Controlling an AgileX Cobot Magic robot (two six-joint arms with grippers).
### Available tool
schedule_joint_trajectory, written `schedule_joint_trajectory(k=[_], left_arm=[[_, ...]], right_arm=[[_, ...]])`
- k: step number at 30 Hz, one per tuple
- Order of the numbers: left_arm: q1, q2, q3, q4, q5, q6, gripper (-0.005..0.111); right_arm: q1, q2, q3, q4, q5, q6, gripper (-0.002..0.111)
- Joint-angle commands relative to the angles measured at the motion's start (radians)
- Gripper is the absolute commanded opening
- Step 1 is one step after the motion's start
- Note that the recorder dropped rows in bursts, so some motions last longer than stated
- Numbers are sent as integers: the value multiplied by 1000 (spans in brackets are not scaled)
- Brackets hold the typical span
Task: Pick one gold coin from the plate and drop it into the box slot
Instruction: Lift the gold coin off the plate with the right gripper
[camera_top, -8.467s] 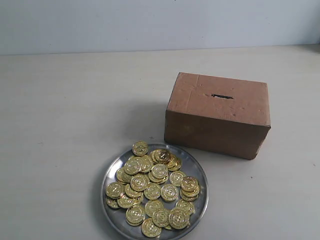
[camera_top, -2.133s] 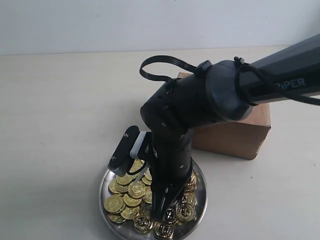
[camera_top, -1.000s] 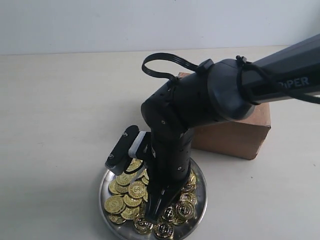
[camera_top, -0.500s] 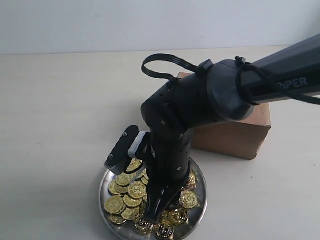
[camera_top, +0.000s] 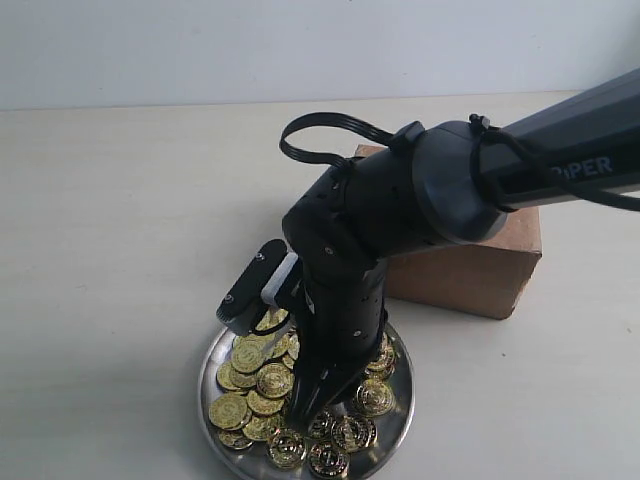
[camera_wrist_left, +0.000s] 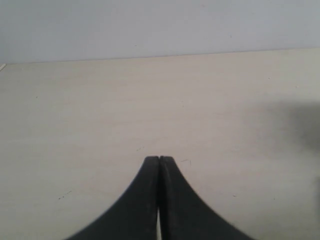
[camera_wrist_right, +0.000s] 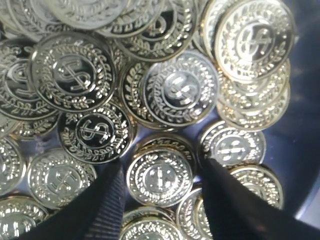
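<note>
The round silver plate (camera_top: 404, 398) sits at the front of the table, heaped with gold coins (camera_top: 246, 402). My right gripper (camera_top: 305, 425) points down into the heap. In the right wrist view it (camera_wrist_right: 161, 167) is open, its two black fingers (camera_wrist_right: 107, 200) either side of one flat-lying gold coin (camera_wrist_right: 160, 177), with a narrow gap at each edge. The reddish-brown box (camera_top: 470, 272) stands behind the plate, and the arm hides its slot. My left gripper (camera_wrist_left: 159, 159) is shut on nothing above bare table.
The right arm's thick black body (camera_top: 400, 205) and cable loop (camera_top: 320, 125) cover the box's top and the back of the plate. Pale tabletop (camera_top: 120, 250) spreads left of the plate, with a light wall behind.
The right wrist has come down and moved across to the plate. Coins at the front of the plate have been pushed into new places. The left gripper has not moved.
</note>
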Motion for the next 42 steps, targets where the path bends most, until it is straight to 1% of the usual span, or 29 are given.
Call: schedule_joint_trajectory(k=[1, 3, 21, 31, 34, 42], left_arm=[[4, -5, 3, -2, -9, -7, 0], [4, -5, 3, -2, -9, -7, 0], [4, -5, 3, -2, -9, -7, 0], [4, -5, 3, -2, -9, -7, 0], [4, -5, 3, -2, -9, -7, 0], [4, -5, 3, -2, -9, -7, 0]], right_arm=[[-3, -2, 3, 44, -9, 8, 47], [-3, -2, 3, 101, -9, 16, 47], [-3, 15, 3, 95, 5, 62, 47], [-3, 27, 3, 95, 9, 71, 35], [-3, 22, 3, 95, 27, 71, 35], [-3, -79, 1, 95, 73, 71, 35]])
